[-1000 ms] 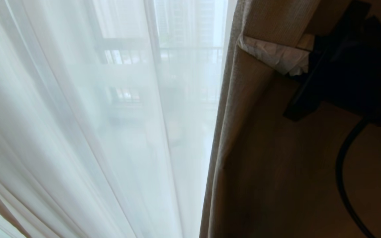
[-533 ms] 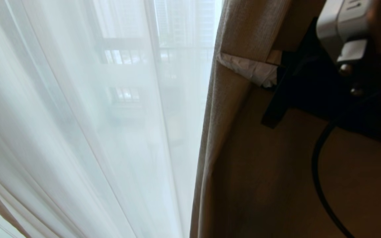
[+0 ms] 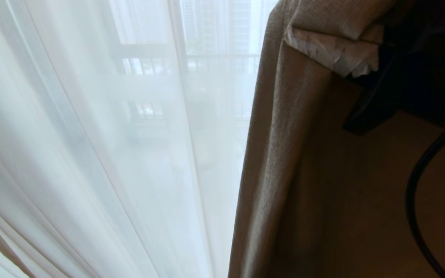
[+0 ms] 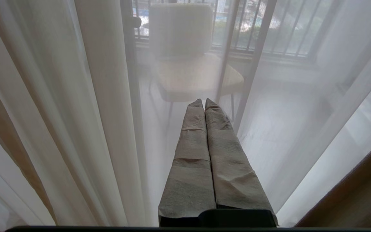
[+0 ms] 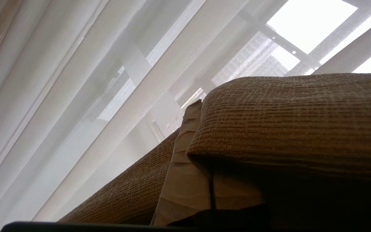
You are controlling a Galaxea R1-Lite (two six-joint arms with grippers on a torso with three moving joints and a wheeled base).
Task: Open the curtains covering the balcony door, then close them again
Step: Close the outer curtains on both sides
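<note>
Curtains first: your right gripper (image 3: 355, 63) is clamped on the beige drape's (image 3: 276, 154) edge at upper right. Pull steadily sideways, keeping the fold pinched. Your left gripper (image 4: 204, 104) hangs clenched, empty, before the sheer (image 3: 91, 154); the balcony door (image 3: 178, 58) shows faintly beyond.

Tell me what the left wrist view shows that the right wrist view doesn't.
Only the left wrist view shows the left claw, shut and holding nothing, and a chair beyond the sheer. Only the right wrist view shows the beige curtain draped over the right claw, close up. Both show the white sheer curtain.
</note>
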